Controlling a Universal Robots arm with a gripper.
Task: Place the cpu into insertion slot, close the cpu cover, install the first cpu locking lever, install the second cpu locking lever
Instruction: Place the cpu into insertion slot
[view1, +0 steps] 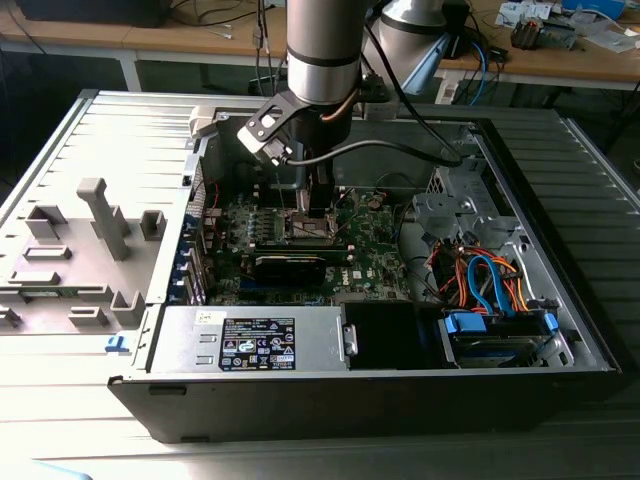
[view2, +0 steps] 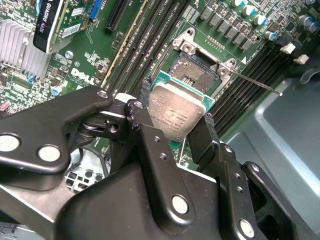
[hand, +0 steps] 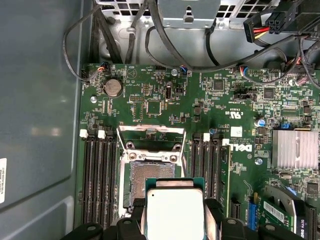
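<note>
1. Two-sided pinch: clamps the cpu by opposite edges in the gripper, with the silvery face turned toward both wrist cameras.
2. Holds the chip just above the green board, seemingly apart from it, overlapping one edge of the insertion slot in the first wrist view.
3. Finds the slot bare, dark centre exposed, lying just ahead of the gripper, between the chip and the raised cpu cover.
4. Has no long axis, being square; sits with its edges roughly parallel to the slot's rim, judging by the first wrist view.
5. Bears writing: faint print on the chip's face, white lettering on the board, and a white sticker on the power supply box in the exterior view; all left unread.
</note>
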